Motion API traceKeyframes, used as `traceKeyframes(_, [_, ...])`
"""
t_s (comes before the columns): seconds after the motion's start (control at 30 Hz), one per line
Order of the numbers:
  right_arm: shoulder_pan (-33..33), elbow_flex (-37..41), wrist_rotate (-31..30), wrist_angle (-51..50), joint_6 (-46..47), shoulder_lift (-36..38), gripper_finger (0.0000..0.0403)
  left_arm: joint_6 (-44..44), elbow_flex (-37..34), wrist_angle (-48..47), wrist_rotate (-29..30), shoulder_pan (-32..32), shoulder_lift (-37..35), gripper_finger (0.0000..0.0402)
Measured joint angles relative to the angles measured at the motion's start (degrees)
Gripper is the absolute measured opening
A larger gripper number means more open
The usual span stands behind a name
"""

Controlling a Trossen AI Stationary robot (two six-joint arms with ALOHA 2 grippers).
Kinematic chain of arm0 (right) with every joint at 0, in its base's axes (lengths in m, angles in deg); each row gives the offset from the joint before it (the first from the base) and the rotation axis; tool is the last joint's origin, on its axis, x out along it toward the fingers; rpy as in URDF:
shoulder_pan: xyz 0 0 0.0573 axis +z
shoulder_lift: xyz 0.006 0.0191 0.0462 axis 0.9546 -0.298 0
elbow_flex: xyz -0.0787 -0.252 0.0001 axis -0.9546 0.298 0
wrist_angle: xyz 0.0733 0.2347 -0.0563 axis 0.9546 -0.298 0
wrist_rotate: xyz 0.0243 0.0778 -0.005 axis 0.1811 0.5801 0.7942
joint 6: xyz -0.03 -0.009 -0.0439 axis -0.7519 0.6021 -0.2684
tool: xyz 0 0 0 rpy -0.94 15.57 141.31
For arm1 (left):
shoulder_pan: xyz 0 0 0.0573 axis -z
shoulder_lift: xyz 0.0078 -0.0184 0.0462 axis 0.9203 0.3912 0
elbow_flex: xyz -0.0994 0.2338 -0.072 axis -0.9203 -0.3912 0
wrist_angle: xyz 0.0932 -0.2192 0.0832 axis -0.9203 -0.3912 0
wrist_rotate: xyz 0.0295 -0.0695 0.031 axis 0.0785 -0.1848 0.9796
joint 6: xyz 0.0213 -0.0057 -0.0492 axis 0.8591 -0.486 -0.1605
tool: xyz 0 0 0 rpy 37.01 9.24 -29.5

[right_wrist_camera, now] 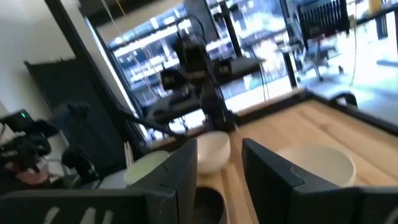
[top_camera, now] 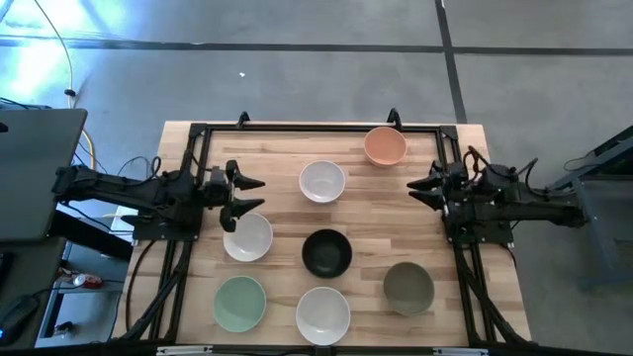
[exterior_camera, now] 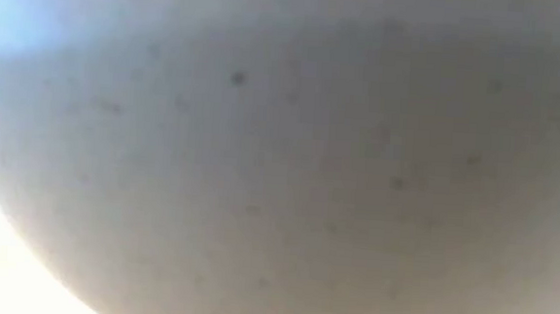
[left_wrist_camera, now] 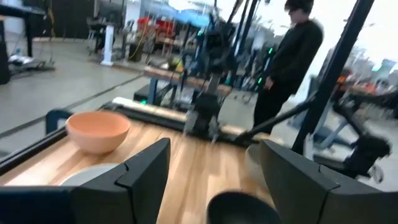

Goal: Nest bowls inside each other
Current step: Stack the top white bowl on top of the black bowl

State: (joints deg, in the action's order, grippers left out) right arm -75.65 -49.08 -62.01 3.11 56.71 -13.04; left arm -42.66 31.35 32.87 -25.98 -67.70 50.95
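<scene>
Several bowls stand apart, each on its base, on the wooden table [top_camera: 287, 148]. The peach-orange bowl [top_camera: 385, 145] is at the far right. One white bowl [top_camera: 322, 182] is at the far middle, one [top_camera: 247, 237] at the left, and one [top_camera: 322, 314] at the near edge. There are also a black bowl [top_camera: 326, 252], an olive one [top_camera: 408, 287] and a mint one [top_camera: 240, 303]. My left gripper [top_camera: 259, 195] hovers open at the left, just beyond the left white bowl. My right gripper [top_camera: 411, 188] hovers open at the right. Both point level toward the table's middle and hold nothing.
A black frame [top_camera: 316, 127] runs round the table's far and side edges. In the low view a white bowl's wall [exterior_camera: 280, 157] fills the picture. Beyond the table's right side, in the left wrist view, stands a person [left_wrist_camera: 292, 56].
</scene>
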Motion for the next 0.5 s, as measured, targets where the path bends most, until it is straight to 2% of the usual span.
traceKeyframes(0.27, [0.0, -2.0, 0.2, -3.8, 1.2, -0.1, 0.0119, -3.7, 0.0, 2.1, 2.1, 0.0, 0.3, 0.0235])
traceKeyframes(0.5, [0.0, -2.0, 0.2, -6.7, 3.4, -0.1, 0.0119, -9.7, 0.0, 0.4, 12.3, 0.0, 4.0, 0.0238])
